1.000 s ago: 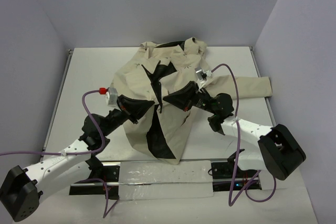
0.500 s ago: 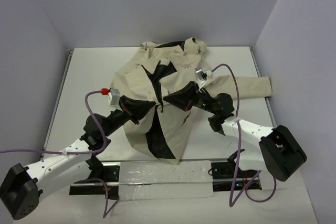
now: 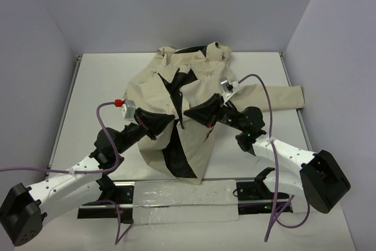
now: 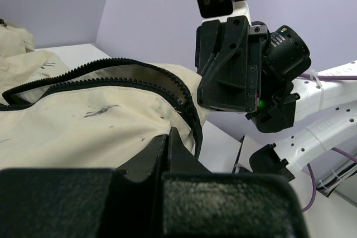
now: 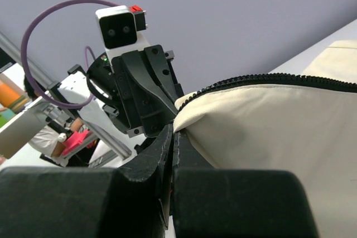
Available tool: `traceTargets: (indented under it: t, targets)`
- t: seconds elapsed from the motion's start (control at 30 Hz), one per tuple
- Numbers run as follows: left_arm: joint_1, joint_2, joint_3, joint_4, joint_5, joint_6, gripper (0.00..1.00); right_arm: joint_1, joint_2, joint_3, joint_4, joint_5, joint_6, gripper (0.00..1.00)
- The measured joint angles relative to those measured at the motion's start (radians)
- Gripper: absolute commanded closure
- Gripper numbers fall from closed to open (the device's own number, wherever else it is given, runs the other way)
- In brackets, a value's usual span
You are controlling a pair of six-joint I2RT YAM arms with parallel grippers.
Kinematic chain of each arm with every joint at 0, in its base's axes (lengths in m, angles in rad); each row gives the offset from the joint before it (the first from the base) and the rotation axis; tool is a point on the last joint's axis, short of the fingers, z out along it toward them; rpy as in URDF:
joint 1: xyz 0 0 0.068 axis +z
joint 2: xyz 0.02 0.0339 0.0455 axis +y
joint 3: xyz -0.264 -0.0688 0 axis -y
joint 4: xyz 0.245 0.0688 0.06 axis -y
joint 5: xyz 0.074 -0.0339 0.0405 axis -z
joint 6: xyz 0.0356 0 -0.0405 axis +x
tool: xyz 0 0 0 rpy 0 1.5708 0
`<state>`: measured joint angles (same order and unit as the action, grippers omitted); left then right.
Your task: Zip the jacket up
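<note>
The beige jacket [image 3: 194, 74] lies on the white table [image 3: 106, 86], front open, black lining showing down the middle. My left gripper [image 3: 172, 118] is shut on the jacket's left front panel near the dark zipper edge [image 4: 139, 73]; cloth bulges beside the fingers [image 4: 167, 149]. My right gripper [image 3: 187, 111] is shut on the right front panel; in the right wrist view the beige cloth [image 5: 268, 121] with its zipper teeth [image 5: 251, 79] comes out from between the fingers [image 5: 167, 143]. The two grippers face each other, close together, at mid-jacket.
One sleeve [image 3: 282, 95] stretches out to the right. The hood and collar [image 3: 202, 54] lie at the far edge near the back wall. Purple cables loop over both arms. A shiny strip [image 3: 182, 195] runs along the near table edge.
The right arm has shifted slightly toward the near right, with its cable loop moving along. Both grippers stay shut on the jacket panels in the same place.
</note>
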<state>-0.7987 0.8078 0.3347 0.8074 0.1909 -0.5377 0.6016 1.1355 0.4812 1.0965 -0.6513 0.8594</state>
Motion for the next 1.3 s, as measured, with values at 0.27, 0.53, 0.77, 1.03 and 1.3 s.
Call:
traceTargets:
  t: [0.27, 0.53, 0.77, 1.03, 1.3]
  targets:
    - [-0.001, 0.0, 0.0, -0.02, 0.002, 0.001, 1.0, 0.003, -0.004, 0.006, -0.044, 0.02, -0.028, 1.0]
    - [-0.004, -0.012, -0.002, -0.021, 0.003, 0.001, 1.0, 0.005, 0.0, 0.031, -0.077, 0.023, -0.043, 1.0]
    - [-0.006, -0.03, -0.014, -0.021, 0.002, 0.0, 1.0, 0.009, 0.018, 0.054, -0.1, 0.027, -0.05, 1.0]
    - [-0.007, -0.028, -0.017, -0.028, 0.01, 0.0, 1.0, 0.009, 0.026, 0.057, -0.111, 0.031, -0.051, 1.0]
    - [-0.009, -0.024, -0.016, -0.065, 0.033, -0.007, 1.0, 0.013, -0.01, 0.037, -0.151, 0.032, -0.07, 1.0]
